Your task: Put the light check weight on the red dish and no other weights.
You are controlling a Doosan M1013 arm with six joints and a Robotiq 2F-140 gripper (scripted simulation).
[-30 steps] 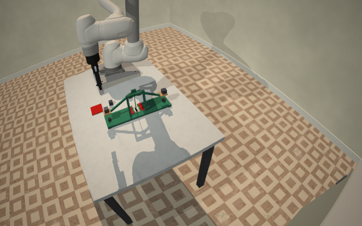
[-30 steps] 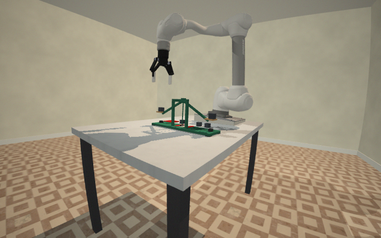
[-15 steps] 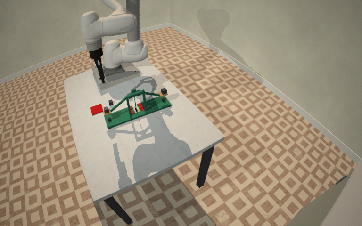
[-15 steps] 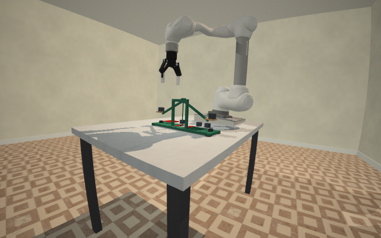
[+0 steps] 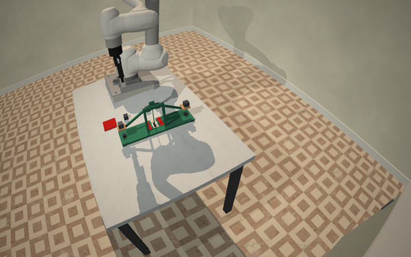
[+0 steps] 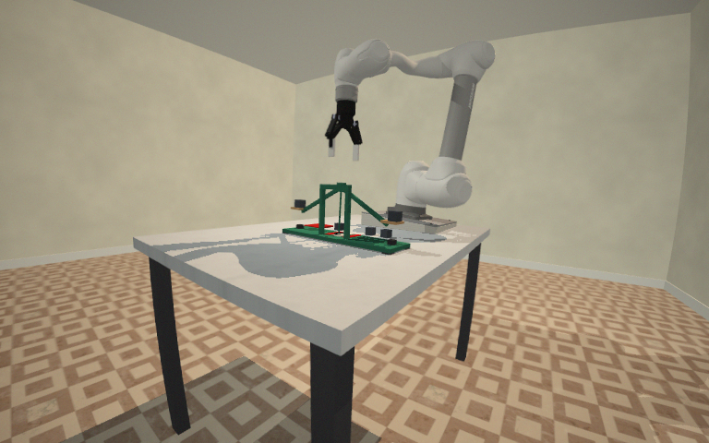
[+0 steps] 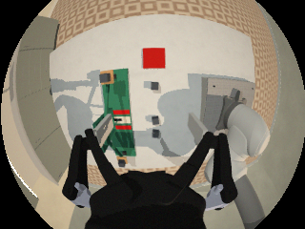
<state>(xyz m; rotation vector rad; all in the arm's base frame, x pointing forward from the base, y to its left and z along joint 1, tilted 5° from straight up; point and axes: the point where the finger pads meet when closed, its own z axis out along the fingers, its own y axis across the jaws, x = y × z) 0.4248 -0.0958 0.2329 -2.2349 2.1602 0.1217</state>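
Observation:
The green rocker balance [image 5: 155, 122] stands mid-table. A dark check weight [image 5: 120, 124] sits on its left pan and another weight [image 5: 185, 103] on its right pan. The pointer [image 5: 154, 122] hangs between the two red fields, about over the white one. Another weight [image 5: 124, 116] lies on the table behind the left pan, and one [image 5: 185, 113] lies near the right end of the base. The flat red dish [image 5: 109, 124] lies right side up and empty, left of the balance; it also shows in the wrist view [image 7: 154, 57]. My gripper [image 6: 343, 151] is open and empty, high above the balance.
The arm's base plate [image 5: 131, 86] stands at the table's back edge. In the exterior view, several loose weights [image 6: 385, 233] lie on the table and on the base near the balance's right end.

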